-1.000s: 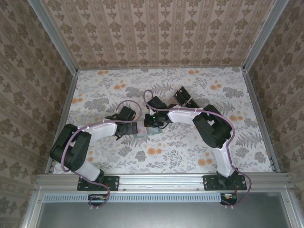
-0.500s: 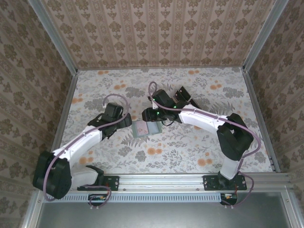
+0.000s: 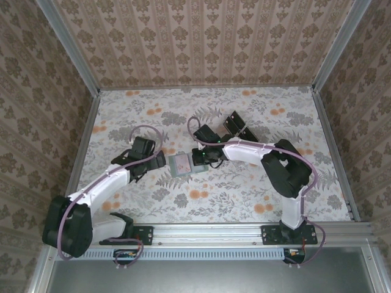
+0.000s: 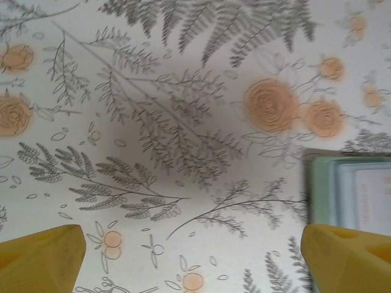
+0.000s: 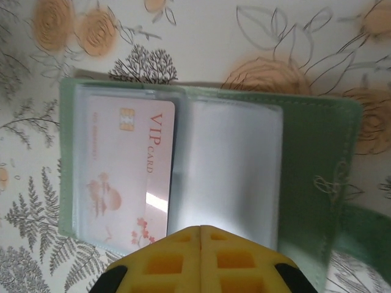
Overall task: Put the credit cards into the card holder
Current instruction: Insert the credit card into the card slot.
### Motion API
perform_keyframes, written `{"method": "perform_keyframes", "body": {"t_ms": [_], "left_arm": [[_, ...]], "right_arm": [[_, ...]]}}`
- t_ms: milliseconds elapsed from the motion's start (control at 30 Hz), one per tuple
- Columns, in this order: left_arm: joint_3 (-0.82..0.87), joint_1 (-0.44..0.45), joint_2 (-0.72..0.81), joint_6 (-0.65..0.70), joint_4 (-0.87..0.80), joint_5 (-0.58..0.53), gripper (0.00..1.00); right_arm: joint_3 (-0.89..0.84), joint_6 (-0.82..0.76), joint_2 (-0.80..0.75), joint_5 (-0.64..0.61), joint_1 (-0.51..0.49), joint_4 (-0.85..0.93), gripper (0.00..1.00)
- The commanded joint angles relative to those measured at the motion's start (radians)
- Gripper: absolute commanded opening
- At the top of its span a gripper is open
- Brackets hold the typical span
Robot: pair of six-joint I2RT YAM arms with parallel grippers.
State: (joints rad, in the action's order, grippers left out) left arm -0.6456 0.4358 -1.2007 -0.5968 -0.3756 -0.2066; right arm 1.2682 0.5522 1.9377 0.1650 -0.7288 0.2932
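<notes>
1 green holder (image 5: 308,152), open flat on table (image 4: 153,91); 1 card (image 5: 128,177) in clear pocket (image 5: 229,171). R tool (image 5: 201,235): tips together over holder edge, contact unclear. L tool (image 4: 192,247): wide apart, beside holder.

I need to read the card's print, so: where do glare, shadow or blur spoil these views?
Right wrist view: the thin pink VIP card in the open dull-green card holder stays legible, but glare whitens the clear plastic pocket beside it. Left wrist view: a shadow darkens the floral tablecloth, and the holder's edge is blurred. Top view: even light, card too small to read.
</notes>
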Motion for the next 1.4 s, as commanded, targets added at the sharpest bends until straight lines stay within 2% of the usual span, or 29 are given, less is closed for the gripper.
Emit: {"method": "perform_keyframes", "body": {"t_ms": [0, 500, 1367], "left_arm": [[0.019, -0.004, -0.013, 0.01, -0.023, -0.01, 1.0], [0.042, -0.006, -0.029, 0.012, 0.004, -0.002, 1.0], [0.044, -0.007, -0.067, 0.003, 0.026, 0.011, 1.0]], "right_arm": [[0.058, 0.009, 0.042, 0.028, -0.01, -0.021, 0.03], [0.129, 0.02, 0.147, 0.049, -0.019, -0.01, 0.02], [0.198, -0.018, 0.186, 0.104, -0.061, -0.005, 0.02]]}}
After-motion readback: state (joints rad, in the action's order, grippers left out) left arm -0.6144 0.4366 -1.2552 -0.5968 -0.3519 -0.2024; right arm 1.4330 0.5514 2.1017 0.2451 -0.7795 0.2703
